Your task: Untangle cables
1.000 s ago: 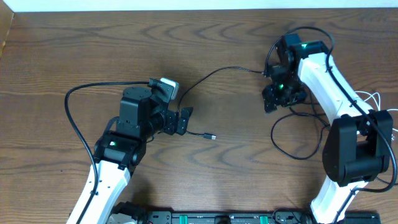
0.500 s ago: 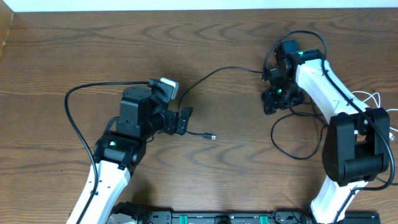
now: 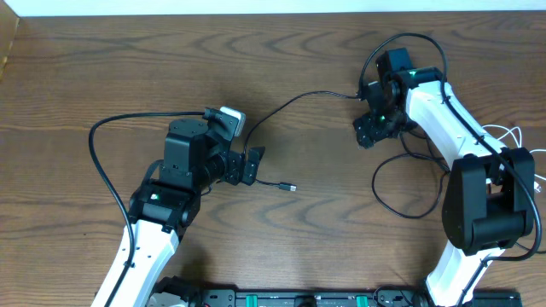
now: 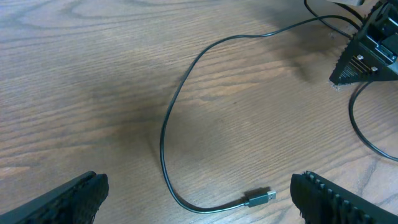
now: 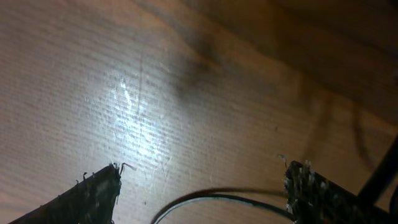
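Note:
A long thin black cable (image 3: 281, 109) lies loose on the wooden table. Its plug end (image 3: 292, 188) rests just right of my left gripper (image 3: 254, 165), which is open and empty. In the left wrist view the black cable (image 4: 165, 134) curves down to the plug end (image 4: 261, 198), which lies on the wood between my wide-apart left gripper (image 4: 199, 186) fingers. My right gripper (image 3: 365, 136) hovers over the cable's far stretch. It is open in the right wrist view, right gripper (image 5: 202, 180), with the black cable (image 5: 224, 198) running untouched between its fingers. A white cable (image 3: 512, 135) shows at the right edge.
The black cable forms a loose loop (image 3: 408, 213) near the right arm's base (image 3: 486, 205). Thick black robot cables (image 3: 98, 162) (image 3: 418, 38) arc beside the left arm and above the right wrist. The table's far edge (image 3: 273, 13) runs along the top.
My right gripper has shifted slightly up and left over the cable and its jaws have spread wider. The left arm and the plug end have not moved.

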